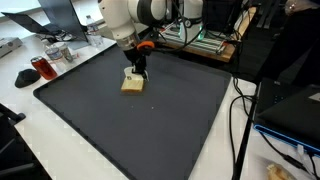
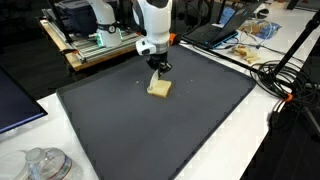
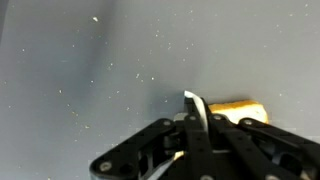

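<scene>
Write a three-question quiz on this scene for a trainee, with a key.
1. True or false: the gripper stands with its jaws wide open.
2. Multiple choice: the tan block under the gripper lies on A) a dark mat, B) a white plate, C) a wooden tray.
3. Count: how many blocks lie on the dark mat in both exterior views?

Key: 1 false, the jaws are shut; 2 A; 3 one.
</scene>
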You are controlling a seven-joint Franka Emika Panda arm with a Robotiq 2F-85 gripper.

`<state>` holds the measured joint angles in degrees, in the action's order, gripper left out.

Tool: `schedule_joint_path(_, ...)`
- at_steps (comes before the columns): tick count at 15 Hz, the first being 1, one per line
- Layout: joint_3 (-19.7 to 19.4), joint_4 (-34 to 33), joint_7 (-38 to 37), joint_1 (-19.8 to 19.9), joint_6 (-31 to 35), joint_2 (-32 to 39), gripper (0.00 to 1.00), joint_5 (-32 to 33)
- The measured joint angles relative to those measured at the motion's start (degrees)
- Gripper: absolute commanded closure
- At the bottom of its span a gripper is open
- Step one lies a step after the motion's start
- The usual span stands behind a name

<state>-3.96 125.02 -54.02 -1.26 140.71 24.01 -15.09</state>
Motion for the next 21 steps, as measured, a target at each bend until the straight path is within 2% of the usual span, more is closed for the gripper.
schedule_joint_path(10,2.55,-0.99,5.30,0.45,-6.72,0.30,0.99,-1.14)
schedule_joint_path(15,5.65,0.20,7.49,-0.14,-10.08,-0.21,0.99,-4.09)
schedule_joint_path(21,7.62,0.85,10.27,-0.57,-14.73,-0.53,0.99,-7.57)
